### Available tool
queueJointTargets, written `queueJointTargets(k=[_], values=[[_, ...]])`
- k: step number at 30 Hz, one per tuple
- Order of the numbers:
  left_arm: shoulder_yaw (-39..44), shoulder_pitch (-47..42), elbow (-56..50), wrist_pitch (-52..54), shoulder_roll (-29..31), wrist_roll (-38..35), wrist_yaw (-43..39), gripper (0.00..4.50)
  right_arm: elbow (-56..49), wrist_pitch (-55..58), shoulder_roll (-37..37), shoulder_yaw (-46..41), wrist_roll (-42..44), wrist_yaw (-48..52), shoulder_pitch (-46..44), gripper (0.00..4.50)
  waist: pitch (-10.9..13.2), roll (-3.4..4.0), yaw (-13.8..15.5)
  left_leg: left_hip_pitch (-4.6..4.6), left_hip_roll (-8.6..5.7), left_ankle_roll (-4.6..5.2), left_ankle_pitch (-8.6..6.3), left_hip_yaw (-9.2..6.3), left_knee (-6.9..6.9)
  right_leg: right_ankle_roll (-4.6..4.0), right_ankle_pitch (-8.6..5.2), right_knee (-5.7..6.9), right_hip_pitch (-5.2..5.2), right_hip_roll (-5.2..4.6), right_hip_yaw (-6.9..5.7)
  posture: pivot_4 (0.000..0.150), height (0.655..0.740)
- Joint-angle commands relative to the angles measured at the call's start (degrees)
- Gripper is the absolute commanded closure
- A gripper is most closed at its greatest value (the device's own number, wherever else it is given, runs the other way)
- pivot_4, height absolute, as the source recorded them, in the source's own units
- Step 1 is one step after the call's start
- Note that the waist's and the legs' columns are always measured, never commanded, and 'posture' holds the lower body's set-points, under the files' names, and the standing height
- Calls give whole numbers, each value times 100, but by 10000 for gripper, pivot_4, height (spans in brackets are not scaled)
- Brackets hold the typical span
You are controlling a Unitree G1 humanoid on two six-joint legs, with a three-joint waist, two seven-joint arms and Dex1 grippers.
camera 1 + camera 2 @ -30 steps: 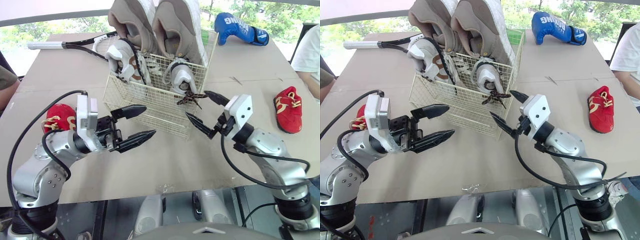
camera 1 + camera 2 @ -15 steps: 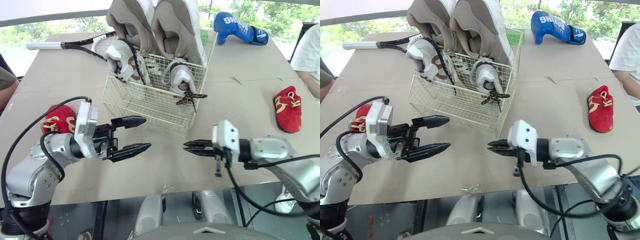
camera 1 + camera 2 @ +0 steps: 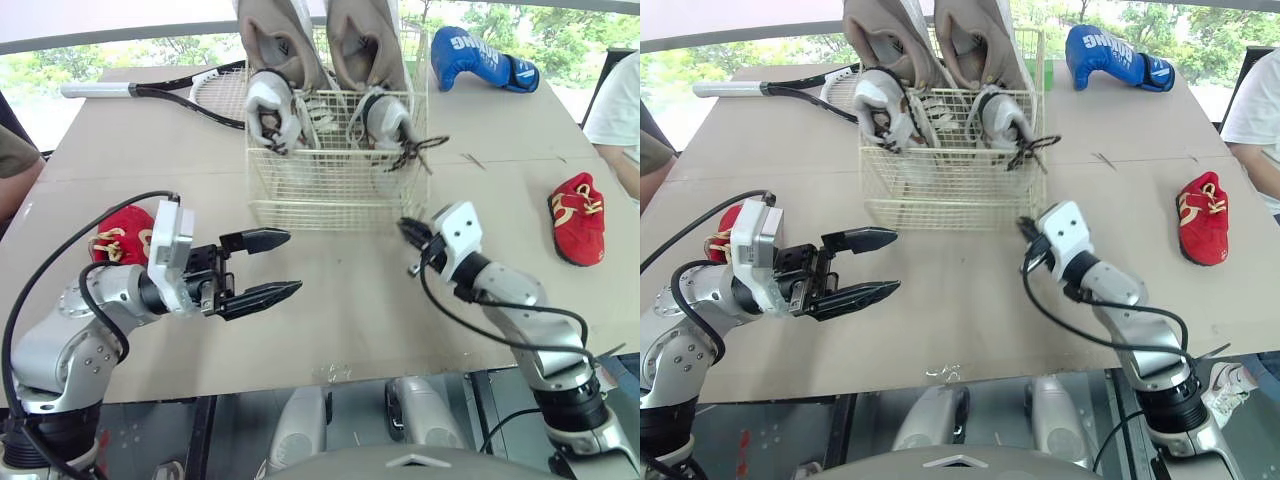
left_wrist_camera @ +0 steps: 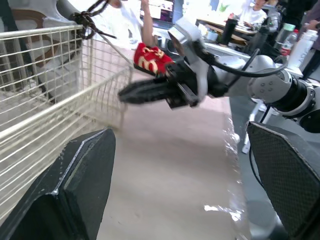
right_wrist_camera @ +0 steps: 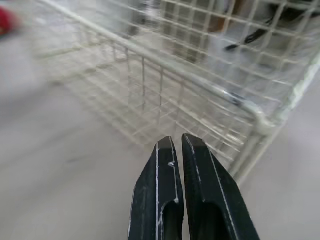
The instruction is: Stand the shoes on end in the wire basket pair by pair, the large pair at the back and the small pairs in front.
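The wire basket stands square to me at mid-table. Two large beige shoes stand on end at its back. A small white-and-grey pair stands in front of them, with dark laces hanging over the right rim. One small red shoe lies just behind my left arm, the other red shoe far right. My left gripper is open and holds nothing, in front of the basket's left corner. My right gripper is shut and holds nothing, its tips at the basket's front right corner.
A tennis racket lies beside the basket on the left and a blue boxing glove at the back right. A person in white sits at the right edge, and another person's arm is at the left. The table's front edge is close below my arms.
My right gripper has shut and swung to the basket's front right corner. The basket has turned from askew to square and shifted right. My left gripper has drawn back slightly, staying open.
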Motion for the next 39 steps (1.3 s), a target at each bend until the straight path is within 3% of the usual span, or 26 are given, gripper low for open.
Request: queueJointTargets(k=[1, 5, 10, 15, 23, 28, 35, 38, 39], values=[[-32, -115, -139, -65, -94, 18, 189, 0, 70, -246, -153, -196, -79, 182, -77, 44726, 0, 0, -4, -2, 0, 0, 0, -2, -3, 0, 0, 1, -2, 0, -2, 1500, 7400], [38, -10, -172, -67, -259, 29, 550, 0, -303, -640, -615, -300, 516, 1319, 225, 44726, 2, 4, -10, -12, 2, 1, -3, -4, -14, 1, -1, -8, -10, -1, -5, 1500, 7400], [563, 522, -350, -89, -626, -107, 1349, 0, -795, -615, -1126, -489, 1565, 2596, 270, 25265, 11, 15, -43, -9, 8, 19, -13, -17, -8, 6, -1, -8, -10, -8, 4, 1500, 7400], [1692, 1714, -796, -207, -1240, 138, 2716, 0, -929, -293, -1314, -328, 2206, 3280, -518, 925, 9, 11, -82, 10, 24, 20, -13, -5, -4, 6, -2, -4, -3, -4, 20, 1500, 7400], [3159, 2898, -921, -9, -1927, 415, 4699, 0, -422, -141, -1031, -164, 2482, 3662, -1552, 261, 0, -5, 92, 3, 13, 18, -14, -17, 0, 5, -2, -10, 1, -14, 7, 1500, 7400], [2951, 3125, -1069, 76, -1931, 902, 5173, 0, -179, -340, -919, -91, 2329, 3814, -1612, 261, -1, -8, 137, -2, 4, 18, -13, -10, 0, 3, -3, -11, 5, -21, -5, 1500, 7400], [2016, 2006, -52, 159, -1639, 1749, 5513, 0, -127, -455, -828, -49, 2159, 3838, -1565, 261, -5, -4, 117, 2, -5, 13, -10, -12, 0, 1, -2, -4, 7, -7, -17, 1500, 7400], [1835, 1482, 455, -79, -1700, 2229, 5805, 7805, -185, -445, -846, -58, 2129, 3820, -1528, 0, -6, -5, 83, 3, -5, 13, -10, -8, 0, 2, -1, -4, 6, -10, -12, 1500, 7400], [1797, 1374, 568, -77, -1740, 2319, 5883, 13740, -229, -417, -861, -74, 2147, 3812, -1507, 0, -6, -5, 86, 4, -5, 13, -10, -11, -1, 3, -1, -3, 6, -11, -11, 1500, 7400]])
